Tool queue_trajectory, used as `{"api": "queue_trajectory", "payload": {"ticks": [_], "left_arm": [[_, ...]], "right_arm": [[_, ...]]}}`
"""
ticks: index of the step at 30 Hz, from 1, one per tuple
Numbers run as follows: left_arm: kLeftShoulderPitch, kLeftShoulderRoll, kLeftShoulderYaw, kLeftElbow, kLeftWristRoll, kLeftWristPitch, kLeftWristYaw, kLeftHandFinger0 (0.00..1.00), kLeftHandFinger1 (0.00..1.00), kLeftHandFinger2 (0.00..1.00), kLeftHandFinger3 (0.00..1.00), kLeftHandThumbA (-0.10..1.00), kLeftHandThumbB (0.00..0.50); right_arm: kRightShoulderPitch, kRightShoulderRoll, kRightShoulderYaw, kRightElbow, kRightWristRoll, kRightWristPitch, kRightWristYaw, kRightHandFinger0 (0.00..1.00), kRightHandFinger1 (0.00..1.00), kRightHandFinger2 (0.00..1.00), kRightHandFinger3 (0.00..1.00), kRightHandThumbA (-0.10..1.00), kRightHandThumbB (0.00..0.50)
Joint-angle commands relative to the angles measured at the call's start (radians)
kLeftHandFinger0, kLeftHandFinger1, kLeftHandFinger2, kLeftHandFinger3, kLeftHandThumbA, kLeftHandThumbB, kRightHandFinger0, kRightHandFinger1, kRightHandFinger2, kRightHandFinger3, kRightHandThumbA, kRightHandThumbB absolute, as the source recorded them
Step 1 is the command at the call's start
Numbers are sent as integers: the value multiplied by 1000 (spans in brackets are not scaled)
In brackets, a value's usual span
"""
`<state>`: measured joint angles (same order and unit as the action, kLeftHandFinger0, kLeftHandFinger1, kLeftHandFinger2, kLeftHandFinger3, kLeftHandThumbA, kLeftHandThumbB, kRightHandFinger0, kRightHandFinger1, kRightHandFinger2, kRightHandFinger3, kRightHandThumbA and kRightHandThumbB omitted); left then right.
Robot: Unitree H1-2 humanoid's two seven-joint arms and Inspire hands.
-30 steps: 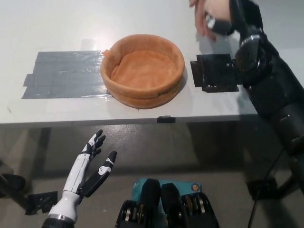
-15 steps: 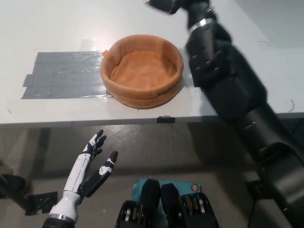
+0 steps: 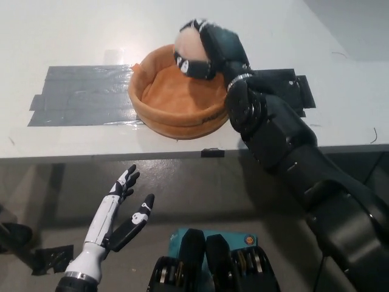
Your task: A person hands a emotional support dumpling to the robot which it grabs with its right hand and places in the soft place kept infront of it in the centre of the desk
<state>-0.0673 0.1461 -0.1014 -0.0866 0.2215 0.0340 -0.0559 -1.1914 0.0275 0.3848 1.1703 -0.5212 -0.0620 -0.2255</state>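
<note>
My black right hand (image 3: 206, 50) is shut on the pale, round dumpling (image 3: 187, 44) and holds it above the far right part of the orange soft bowl (image 3: 164, 109). The bowl sits in the middle of the white desk (image 3: 73, 36), and its inside shows nothing in it. The black right arm (image 3: 285, 146) reaches in from the lower right across the desk's front edge. My white left hand (image 3: 118, 213) rests open below the desk at the lower left, fingers spread.
A grey tape patch (image 3: 79, 94) lies on the desk left of the bowl. A black tape patch (image 3: 292, 91) lies to its right, partly under my arm. No person shows in the picture.
The right hand has swung left and down from the far right with the dumpling, to over the bowl. The person's hand has left the picture. My left hand has barely shifted.
</note>
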Motion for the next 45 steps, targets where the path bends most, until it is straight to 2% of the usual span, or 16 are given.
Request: {"api": "queue_trajectory", "payload": {"ticks": [1, 2, 3, 7, 8, 9, 15, 18, 23, 25, 28, 31, 32, 38, 42, 45], "left_arm": [[-20, 18, -1, -38, 18, -10, -7, 1000, 1000, 1000, 1000, 609, 0], [-24, 20, -1, -35, 18, -13, -8, 1000, 1000, 1000, 1000, 605, 0], [-25, 21, -1, -37, 22, -6, -11, 1000, 1000, 1000, 1000, 604, 0], [-30, 21, -1, -36, 19, -3, -14, 1000, 1000, 1000, 1000, 610, 0], [-28, 21, -1, -38, 19, -1, -15, 1000, 1000, 1000, 1000, 611, 0], [-27, 21, -2, -39, 21, -2, -14, 1000, 1000, 1000, 1000, 611, 0], [-23, 11, 3, -39, 13, 4, -9, 1000, 1000, 1000, 1000, 600, 0], [-26, 12, 2, -45, 14, 18, -14, 1000, 1000, 1000, 1000, 646, 0], [-30, 7, 7, -35, -8, 1, -12, 1000, 1000, 1000, 1000, 636, 0], [-33, 10, 3, -40, -4, 9, -17, 1000, 1000, 1000, 1000, 655, 0], [-61, 16, 11, -25, -12, -6, -16, 1000, 1000, 1000, 1000, 677, 0], [-106, 21, 20, 1, -1, -21, -2, 1000, 1000, 1000, 1000, 680, 0], [-120, 24, 23, 9, -1, -28, 0, 1000, 1000, 1000, 1000, 675, 0], [-153, 30, 25, 0, -1, 9, -12, 1000, 1000, 1000, 1000, 730, 0], [-175, 28, 27, 25, -5, -7, -7, 1000, 1000, 1000, 1000, 730, 0], [-181, 30, 25, 28, 0, -5, -8, 1000, 1000, 1000, 1000, 732, 0]], "right_arm": [[-97, -11, 22, -20, 19, 19, 203, 1000, 1000, 1000, 1000, 546, 425], [-96, -14, 23, -23, 18, 15, 206, 1000, 1000, 1000, 1000, 564, 441], [-89, -22, 23, -37, 17, 7, 199, 1000, 1000, 1000, 1000, 669, 445], [-75, -37, 15, -88, 18, 7, 204, 1000, 1000, 1000, 1000, 729, 420], [-66, -42, 9, -113, 21, -3, 199, 1000, 1000, 1000, 1000, 832, 468], [-61, -45, 9, -128, 18, -7, 195, 1000, 1000, 1000, 1000, 873, 480], [-26, -59, -17, -279, 21, 12, 176, 1000, 1000, 1000, 1000, 906, 489], [-7, -75, -44, -386, 25, 8, 160, 1000, 1000, 1000, 1000, 959, 476], [19, -101, -121, -545, 60, -4, 149, 1000, 1000, 1000, 1000, 1000, 459], [39, -111, -150, -632, 61, 18, 146, 1000, 1000, 1000, 1000, 1000, 435], [98, -146, -208, -879, 45, 57, 138, 1000, 1000, 1000, 1000, 1000, 251], [131, -161, -243, -1023, 35, 57, 129, 1000, 1000, 1000, 1000, 1000, 204], [180, -169, -258, -1124, 47, 56, 143, 1000, 1000, 1000, 1000, 1000, 164], [386, -211, -279, -1373, 53, 20, 173, 1000, 1000, 1000, 1000, 1000, 162], [565, -203, -285, -1487, 64, 0, 161, 1000, 1000, 1000, 1000, 842, 112], [670, -190, -273, -1492, 59, -28, 145, 1000, 1000, 1000, 1000, 784, 101]]}}
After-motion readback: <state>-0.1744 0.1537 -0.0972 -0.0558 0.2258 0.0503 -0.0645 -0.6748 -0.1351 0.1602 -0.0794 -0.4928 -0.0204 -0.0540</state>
